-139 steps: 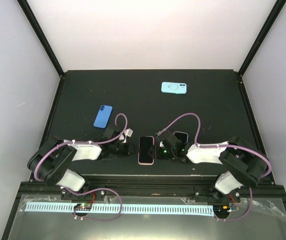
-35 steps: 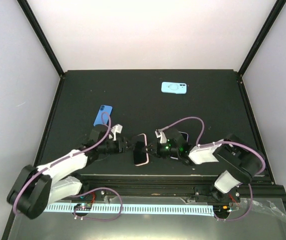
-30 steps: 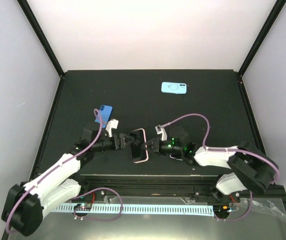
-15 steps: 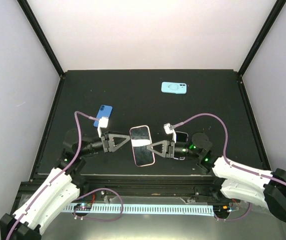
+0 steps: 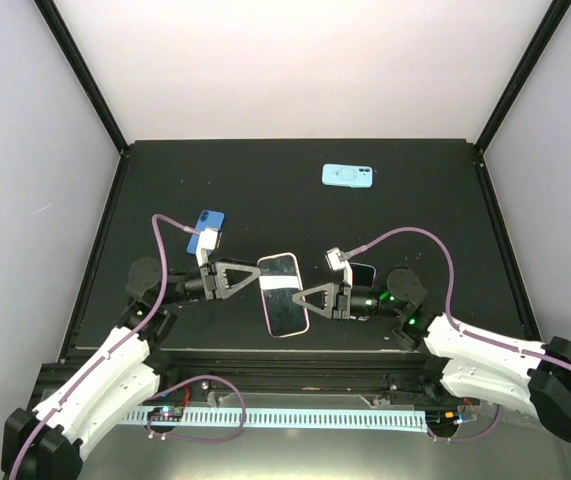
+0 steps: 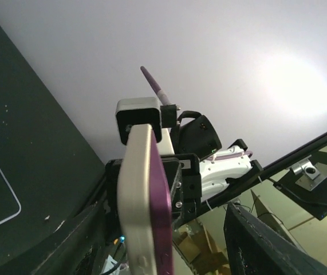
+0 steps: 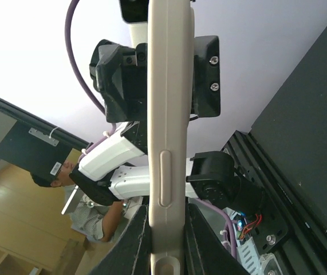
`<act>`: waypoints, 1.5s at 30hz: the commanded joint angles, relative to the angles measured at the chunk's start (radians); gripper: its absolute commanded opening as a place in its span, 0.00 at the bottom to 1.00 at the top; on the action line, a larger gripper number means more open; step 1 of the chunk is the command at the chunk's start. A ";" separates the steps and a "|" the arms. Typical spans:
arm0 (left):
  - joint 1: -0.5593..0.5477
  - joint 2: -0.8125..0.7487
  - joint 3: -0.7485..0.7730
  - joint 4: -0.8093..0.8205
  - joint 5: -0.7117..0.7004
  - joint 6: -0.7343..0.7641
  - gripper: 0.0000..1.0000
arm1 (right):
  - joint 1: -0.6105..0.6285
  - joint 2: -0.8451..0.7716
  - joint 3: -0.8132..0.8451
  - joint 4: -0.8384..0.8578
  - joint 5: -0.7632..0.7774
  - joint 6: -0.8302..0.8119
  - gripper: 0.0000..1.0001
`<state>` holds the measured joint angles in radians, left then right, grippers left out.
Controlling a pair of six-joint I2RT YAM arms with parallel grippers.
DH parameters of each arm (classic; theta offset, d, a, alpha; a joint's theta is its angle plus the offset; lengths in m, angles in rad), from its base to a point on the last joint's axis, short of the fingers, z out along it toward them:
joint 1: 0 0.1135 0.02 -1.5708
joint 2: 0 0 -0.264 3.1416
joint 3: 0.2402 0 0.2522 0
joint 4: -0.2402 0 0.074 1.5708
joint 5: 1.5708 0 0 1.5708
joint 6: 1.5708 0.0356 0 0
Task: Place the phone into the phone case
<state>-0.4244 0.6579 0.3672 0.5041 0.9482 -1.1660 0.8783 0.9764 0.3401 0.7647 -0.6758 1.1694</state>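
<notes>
at near centre, mid-air, holding the phone (image 5: 283, 300) by its right edge in the right gripper (image 5: 302, 296), left gripper (image 5: 256, 280) jaws spread wide around its left edge, not touching.

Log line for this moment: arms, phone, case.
right gripper: jaws shut on phone, held off table | left gripper: jaws open astride phone's opposite edge | light-blue case: far side of table, untouched
</notes>
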 commanded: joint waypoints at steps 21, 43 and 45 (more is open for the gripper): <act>0.003 0.123 0.075 -0.013 0.061 0.045 0.05 | 0.012 0.041 0.031 0.039 0.017 -0.031 0.06; 0.003 0.083 0.078 0.057 0.058 -0.052 0.02 | 0.012 0.047 0.021 0.137 -0.006 0.048 0.06; 0.003 0.087 0.096 -0.021 0.051 -0.013 0.02 | 0.013 0.038 0.027 0.105 0.002 0.031 0.06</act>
<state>-0.4198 0.7525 0.3931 0.5842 0.9958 -1.2694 0.8913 1.0279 0.3454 0.8635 -0.6914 1.2129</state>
